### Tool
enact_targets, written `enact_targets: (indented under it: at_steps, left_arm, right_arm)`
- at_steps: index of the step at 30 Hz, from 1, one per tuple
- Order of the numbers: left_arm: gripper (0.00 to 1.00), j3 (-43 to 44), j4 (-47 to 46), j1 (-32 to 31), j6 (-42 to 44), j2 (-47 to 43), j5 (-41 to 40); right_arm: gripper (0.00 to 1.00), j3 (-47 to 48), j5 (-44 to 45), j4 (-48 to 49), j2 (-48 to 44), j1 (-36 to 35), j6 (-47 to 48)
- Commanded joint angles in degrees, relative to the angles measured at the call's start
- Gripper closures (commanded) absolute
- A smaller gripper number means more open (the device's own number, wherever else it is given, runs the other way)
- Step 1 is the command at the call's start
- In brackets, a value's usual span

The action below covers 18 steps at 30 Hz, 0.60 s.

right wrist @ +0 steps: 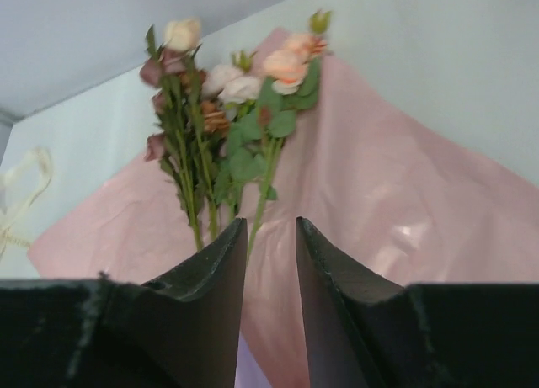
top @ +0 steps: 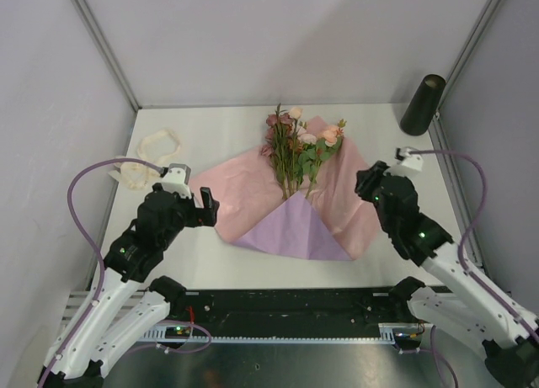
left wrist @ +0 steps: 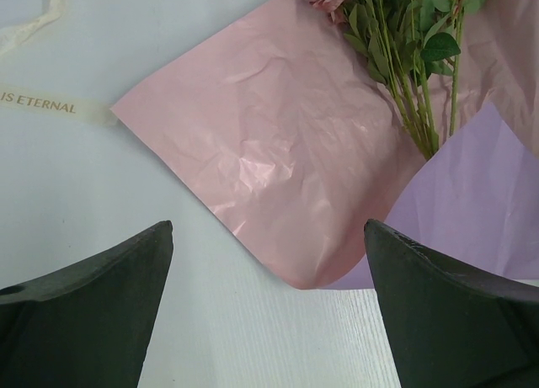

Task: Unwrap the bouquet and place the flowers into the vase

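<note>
The flowers [top: 295, 144] have pale pink, peach, cream and dusky rust-red blooms on green stems with green leaves. The paper sheet [top: 240, 186] beneath them is plain pale pink with a faint sheen. The lilac paper [top: 295, 232] at the lower middle of the top view is a plain, flat purple. In the upper right, the vase [top: 423, 104] is matte black. At the left, the ribbon [top: 147, 161] is cream, with tan capital lettering. The table [top: 210, 127] is white. The left gripper [left wrist: 268, 225] and right gripper [right wrist: 270, 220] are black, and the cable [top: 80, 194] is purple.
</note>
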<state>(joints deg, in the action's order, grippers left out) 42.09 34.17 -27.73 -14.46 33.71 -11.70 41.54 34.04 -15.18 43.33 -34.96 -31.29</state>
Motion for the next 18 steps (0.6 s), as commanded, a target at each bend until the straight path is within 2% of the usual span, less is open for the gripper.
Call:
enact_targets:
  at_steps: [1, 7, 9, 14, 18]
  left_arm:
    - [0.0, 0.4, -0.1, 0.1, 1.2, -0.3, -0.2]
    - [0.0, 0.4, 0.0, 0.1, 1.2, -0.2, -0.5]
    - [0.0, 0.4, 0.0, 0.1, 1.2, 0.1, -0.5]
    - [0.0, 0.5, 0.1, 0.1, 1.3, 0.6, -0.9]
    - [0.0, 0.4, 0.2, 0.1, 0.6, 1.0, -1.4]
  right_arm:
    - [0.67, 1.9, -16.7, 11.6, 10.2, 2.5, 3.2]
    - [0.72, 1.9, -33.6, 21.3, 25.3, 10.1, -2.5]
    - [0.72, 2.2, -36.7, 23.4, 29.4, 11.9, -4.0]
    - [0.71, 2.8, -40.3, 24.1, 37.7, 16.2, -9.1]
    - [0.71, 2.6, -35.5, 20.8, 42.8, 18.4, -11.4]
